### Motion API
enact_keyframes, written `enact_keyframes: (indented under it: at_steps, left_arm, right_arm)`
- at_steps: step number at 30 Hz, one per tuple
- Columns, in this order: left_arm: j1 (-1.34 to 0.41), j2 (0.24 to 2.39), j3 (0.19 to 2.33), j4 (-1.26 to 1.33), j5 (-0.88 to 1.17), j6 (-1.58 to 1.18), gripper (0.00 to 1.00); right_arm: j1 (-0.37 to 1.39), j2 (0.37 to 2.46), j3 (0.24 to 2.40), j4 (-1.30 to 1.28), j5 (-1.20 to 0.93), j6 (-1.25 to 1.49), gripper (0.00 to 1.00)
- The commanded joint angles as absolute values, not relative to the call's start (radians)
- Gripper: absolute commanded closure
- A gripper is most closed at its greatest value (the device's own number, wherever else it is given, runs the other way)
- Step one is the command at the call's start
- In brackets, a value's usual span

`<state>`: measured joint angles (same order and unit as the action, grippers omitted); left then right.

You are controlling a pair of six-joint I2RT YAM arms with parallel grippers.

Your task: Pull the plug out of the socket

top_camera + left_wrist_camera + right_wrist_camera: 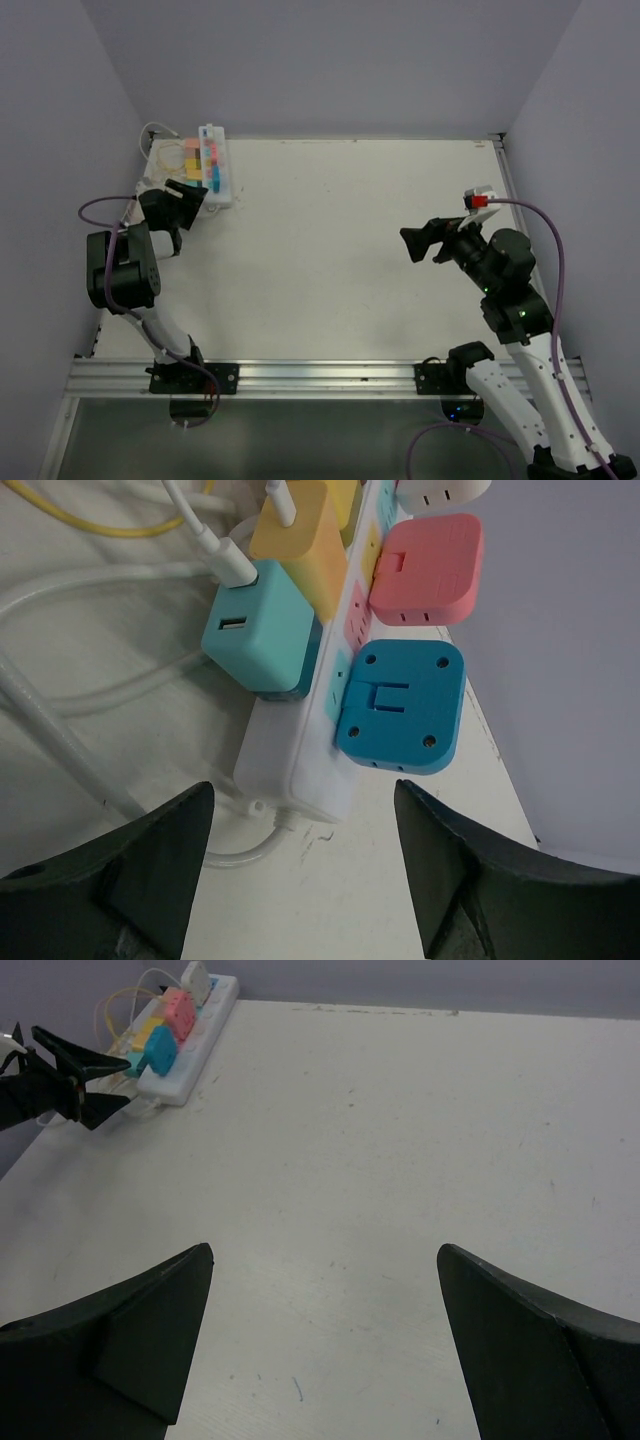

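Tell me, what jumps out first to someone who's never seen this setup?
The candy-coloured plugs crowd a white power strip in the table's far left corner: a blue plug, a pink plug and a teal charger. The left gripper hangs open at the strip's near end. The right gripper is open too, far off on the right.

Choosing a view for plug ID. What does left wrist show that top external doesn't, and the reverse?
Left wrist only: close detail on the socket. It shows a teal adapter with a white cable in it, a yellow adapter behind, and a blue plug and a pink plug in the next row.
Top external only: the whole table, the socket at its far-left corner, and the right end effector open, far from the socket.
Both: the socket and the left end effector, open at the socket's near end, gripping nothing.
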<state>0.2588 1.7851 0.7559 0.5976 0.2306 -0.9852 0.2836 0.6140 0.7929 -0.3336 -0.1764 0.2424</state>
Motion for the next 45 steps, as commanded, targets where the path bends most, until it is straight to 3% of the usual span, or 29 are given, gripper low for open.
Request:
enact_keyframes:
  at_steps: [1, 20, 23, 31, 41, 45]
  left_arm:
    - [0.265, 1.828, 0.804, 0.681, 0.221, -0.973, 0.24]
    - [0.265, 1.997, 0.825, 0.801, 0.321, -1.014, 0.28]
    - [0.265, 2.02, 0.816, 0.842, 0.327, -1.038, 0.32]
    - [0.265, 2.048, 0.79, 0.939, 0.347, -1.075, 0.53]
    - [0.265, 2.026, 0.736, 1.032, 0.449, -1.115, 0.94]
    - [0.261, 1.999, 0.684, 1.103, 0.492, -1.176, 1.0]
  right_arm:
    - [0.288, 0.604, 0.787, -0.291, -0.195, 0.207, 0.01]
    - [0.288, 0.62, 0.793, -0.287, -0.23, 0.196, 0.01]
    - [0.288, 0.621, 0.799, -0.295, -0.232, 0.192, 0.01]
    - [0.29, 0.634, 0.808, -0.302, -0.253, 0.192, 0.01]
    - [0.288, 0.653, 0.816, -0.302, -0.308, 0.212, 0.01]
    - [0.288, 0.673, 0.824, -0.305, -0.333, 0.258, 0.01]
